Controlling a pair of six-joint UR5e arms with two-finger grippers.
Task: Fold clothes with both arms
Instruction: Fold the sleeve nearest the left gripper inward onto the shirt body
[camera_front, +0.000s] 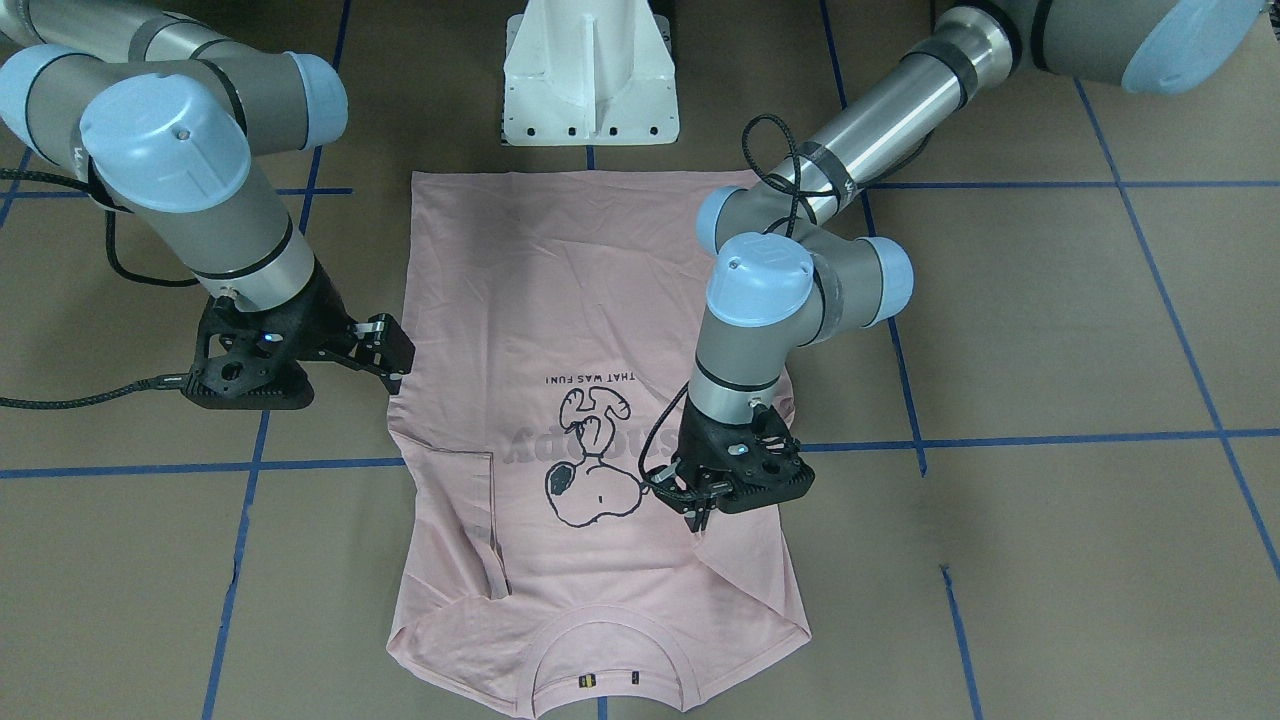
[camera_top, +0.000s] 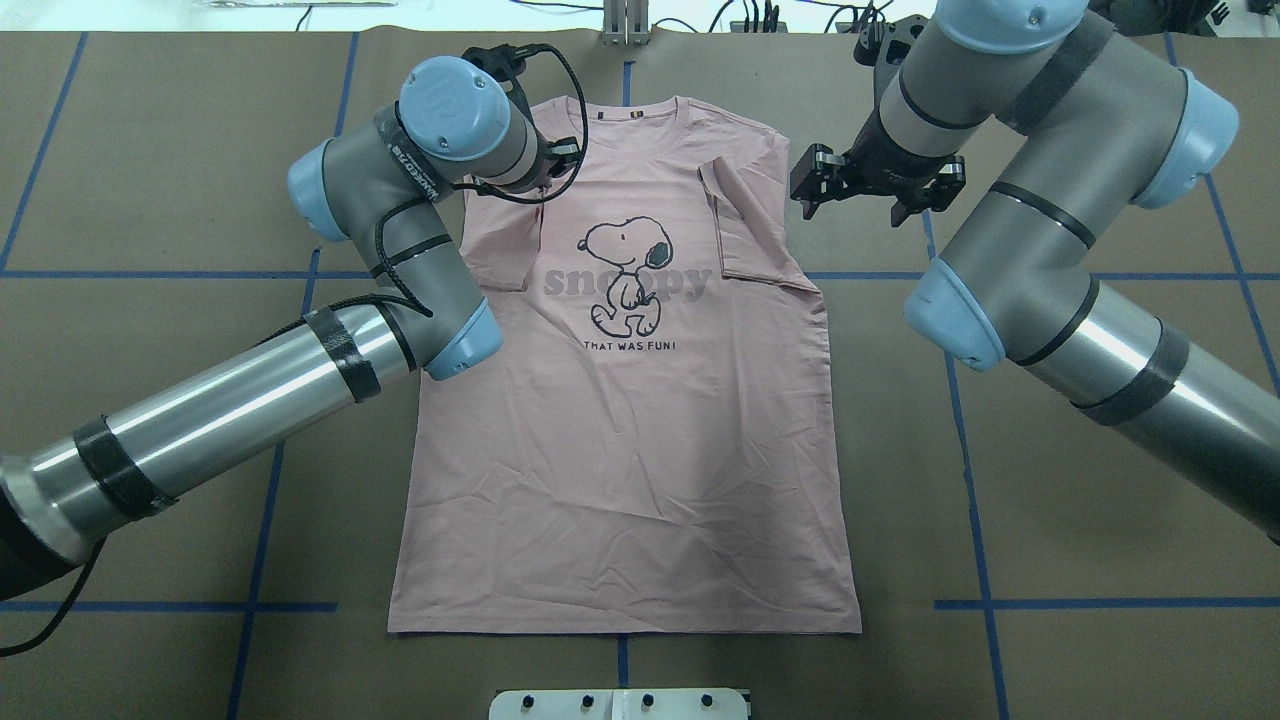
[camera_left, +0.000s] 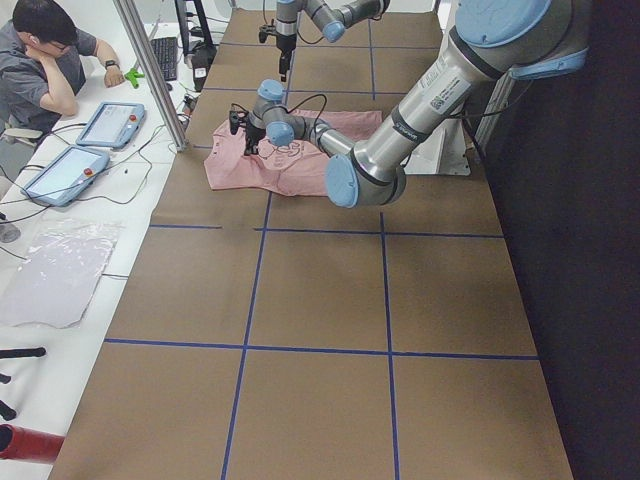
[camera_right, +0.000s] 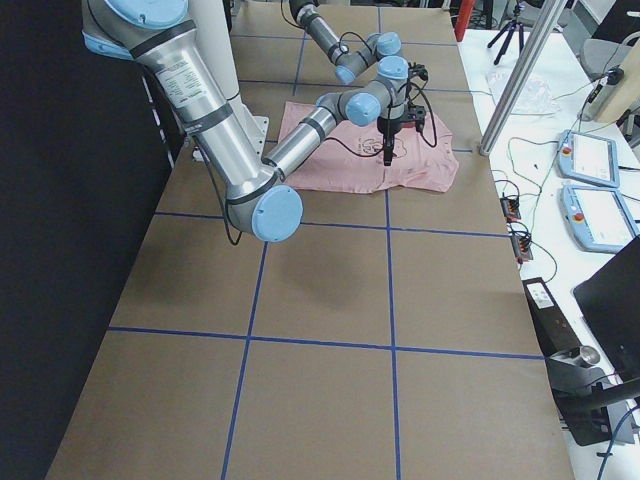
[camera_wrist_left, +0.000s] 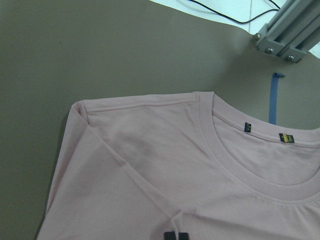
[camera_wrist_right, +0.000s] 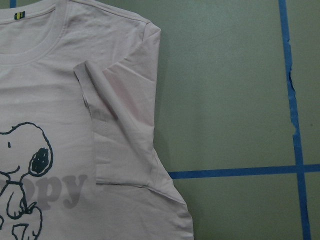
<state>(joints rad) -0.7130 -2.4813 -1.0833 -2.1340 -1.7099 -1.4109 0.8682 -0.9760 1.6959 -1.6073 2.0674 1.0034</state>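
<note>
The pale pink T-shirt (camera_top: 620, 450) lies flat on the brown table, dog print up, collar at the far edge from the robot. Both short sleeves are folded inward over the chest (camera_wrist_right: 125, 125). My left gripper (camera_front: 700, 520) points down onto the folded sleeve beside the print. In the left wrist view its fingertips (camera_wrist_left: 170, 235) stand close together with a crease of cloth between them, shut on the T-shirt (camera_wrist_left: 175, 165). My right gripper (camera_top: 808, 185) hovers open just off the shirt's other side near the shoulder, holding nothing.
The white pedestal base (camera_front: 590, 80) stands at the hem end of the shirt. Blue tape lines (camera_top: 970, 450) cross the table. A person (camera_left: 45, 60) sits at a side bench with tablets (camera_left: 105, 125) beyond an aluminium post (camera_left: 150, 70).
</note>
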